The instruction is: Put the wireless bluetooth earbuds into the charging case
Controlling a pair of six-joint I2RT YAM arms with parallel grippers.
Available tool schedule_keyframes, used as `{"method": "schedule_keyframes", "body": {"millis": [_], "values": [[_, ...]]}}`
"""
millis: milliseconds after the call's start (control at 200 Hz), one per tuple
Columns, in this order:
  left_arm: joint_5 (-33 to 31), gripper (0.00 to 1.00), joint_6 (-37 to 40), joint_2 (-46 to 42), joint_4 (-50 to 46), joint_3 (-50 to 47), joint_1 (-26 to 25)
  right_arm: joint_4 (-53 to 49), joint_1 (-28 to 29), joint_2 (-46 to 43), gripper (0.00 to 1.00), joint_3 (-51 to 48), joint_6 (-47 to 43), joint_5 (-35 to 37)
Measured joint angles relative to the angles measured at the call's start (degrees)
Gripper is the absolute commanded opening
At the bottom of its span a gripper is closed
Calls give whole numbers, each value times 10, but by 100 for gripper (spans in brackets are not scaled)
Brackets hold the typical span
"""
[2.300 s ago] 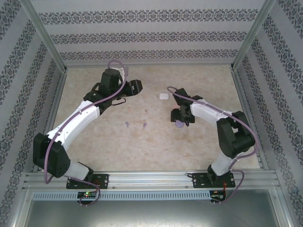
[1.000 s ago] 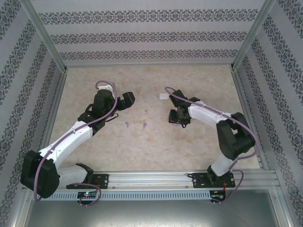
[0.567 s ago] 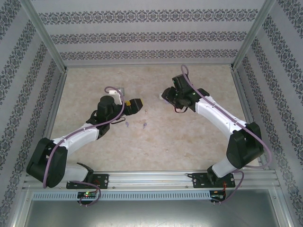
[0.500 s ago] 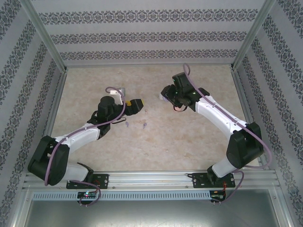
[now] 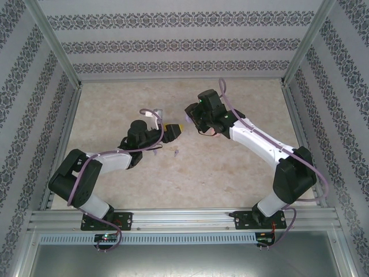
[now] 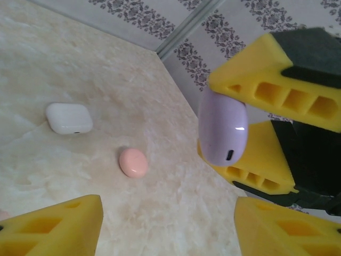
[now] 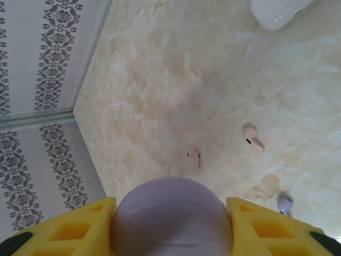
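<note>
Lavender charging case (image 6: 222, 128), clamped in the right hand (image 7: 170, 226), faces the open, empty left hand (image 6: 168, 229) while earbuds (image 7: 253, 137) lie loose on the bench (image 7: 160, 80); judged step: readying the case, next requiring the left hand to open it.

The white case (image 7: 277, 12) is getting chopped by the top edge, and the purple case (image 7: 170, 216) is running off the bottom.
</note>
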Motion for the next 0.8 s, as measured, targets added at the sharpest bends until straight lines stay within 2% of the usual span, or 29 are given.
{"method": "schedule_keyframes", "body": {"millis": [799], "values": [[-1, 45, -12, 41, 46, 44, -15, 28, 19, 5, 35, 2, 23, -2]]}}
